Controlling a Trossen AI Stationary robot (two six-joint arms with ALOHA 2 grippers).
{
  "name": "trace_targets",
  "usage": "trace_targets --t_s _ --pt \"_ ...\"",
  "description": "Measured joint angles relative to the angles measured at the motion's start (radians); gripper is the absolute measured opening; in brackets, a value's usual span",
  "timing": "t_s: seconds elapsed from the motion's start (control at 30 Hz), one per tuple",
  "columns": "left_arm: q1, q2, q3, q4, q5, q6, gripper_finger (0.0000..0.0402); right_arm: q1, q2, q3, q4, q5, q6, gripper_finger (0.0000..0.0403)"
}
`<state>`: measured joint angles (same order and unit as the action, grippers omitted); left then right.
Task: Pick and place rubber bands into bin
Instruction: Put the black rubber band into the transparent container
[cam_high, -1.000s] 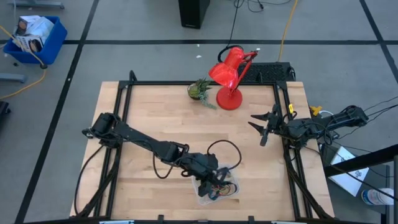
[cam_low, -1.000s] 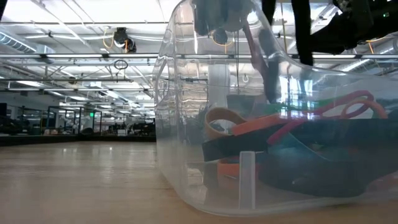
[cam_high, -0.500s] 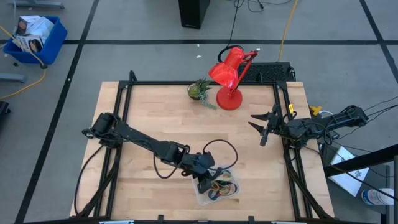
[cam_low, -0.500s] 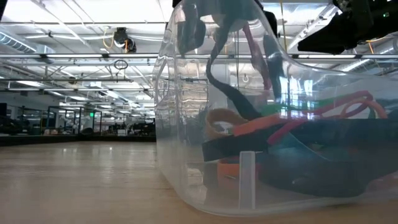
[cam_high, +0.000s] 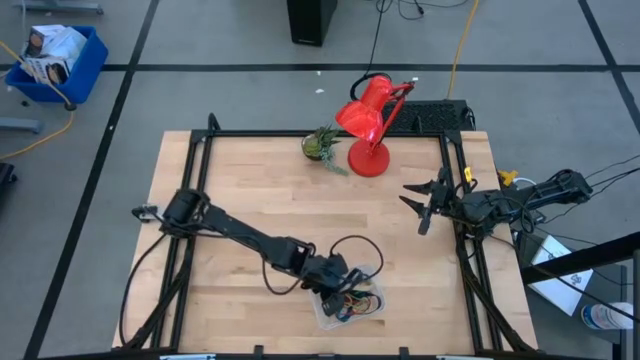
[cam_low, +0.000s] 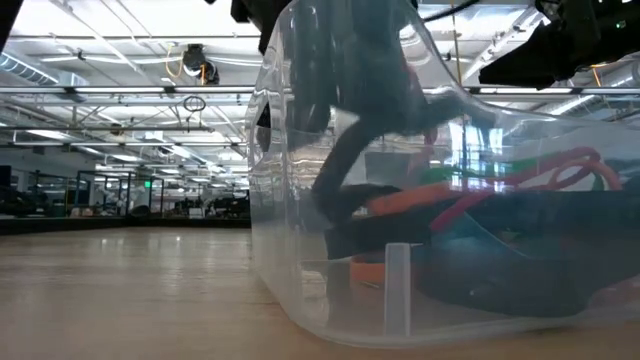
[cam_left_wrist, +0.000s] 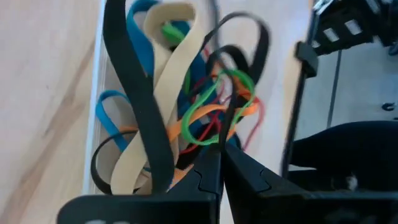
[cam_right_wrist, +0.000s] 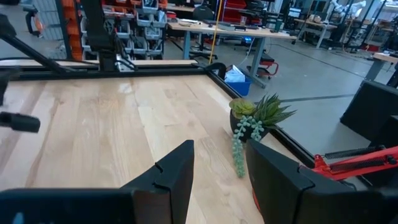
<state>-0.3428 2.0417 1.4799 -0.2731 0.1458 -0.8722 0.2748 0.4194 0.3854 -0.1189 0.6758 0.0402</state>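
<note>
One black rubber band (cam_left_wrist: 140, 106) is pinched by the left hand (cam_left_wrist: 219, 165) over the bin (cam_high: 322, 316); released carelessly, it may be snagged and dragged out. The right hand (cam_right_wrist: 219, 163) is kept spread, well apart.

Right gripper (cam_right_wrist: 217, 180) at the near edge, its two dark fingers (cam_right_wrist: 174, 177) apart with a gap between them and nothing in it. Beyond them, a light wooden table (cam_right_wrist: 112, 124) with a black frame rail (cam_right_wrist: 106, 73) along its far edge. Small potted plant (cam_right_wrist: 255, 121) with spiky green leaves and a trailing strand stands on the table, just past the fingers. Part of a red lamp (cam_right_wrist: 357, 160) with a spring shows beside the plant. Blurred dark arm part (cam_right_wrist: 18, 121) at the side. Behind: workshop floor, a blue bin (cam_right_wrist: 236, 78), tables, shelving.
</note>
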Motion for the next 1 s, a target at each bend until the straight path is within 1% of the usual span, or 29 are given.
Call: trace_targets --t_s 0.1,0.23,0.47,0.67,0.8,0.87,1.0 --pt "-0.003 0.029 0.000 0.013 0.011 -0.007 0.0017 0.000 0.000 0.000 -0.001 0.000 0.000 0.0144" --pt "-0.005 0.061 0.000 0.015 0.045 -0.029 0.0006 0.000 0.000 0.000 -0.004 0.000 0.000 0.0144" --pt "0.002 0.064 0.000 0.028 0.036 -0.078 0.0037 0.000 0.000 0.000 -0.006 0.000 0.001 0.0144" --pt "0.009 0.060 0.000 0.083 0.037 -0.087 0.0041 0.000 -0.001 0.000 -0.006 0.000 0.001 0.0144" --pt "0.011 0.060 0.000 0.095 0.039 -0.056 0.0041 0.000 0.000 0.000 -0.006 0.000 0.001 0.0144" --pt "0.014 0.056 0.000 0.093 0.058 -0.042 0.0041 0.000 0.000 0.000 -0.006 0.000 0.001 0.0144" --pt "0.032 0.037 0.000 0.119 0.136 -0.039 0.0042 0.000 0.000 0.000 -0.006 0.000 0.001 0.0144"
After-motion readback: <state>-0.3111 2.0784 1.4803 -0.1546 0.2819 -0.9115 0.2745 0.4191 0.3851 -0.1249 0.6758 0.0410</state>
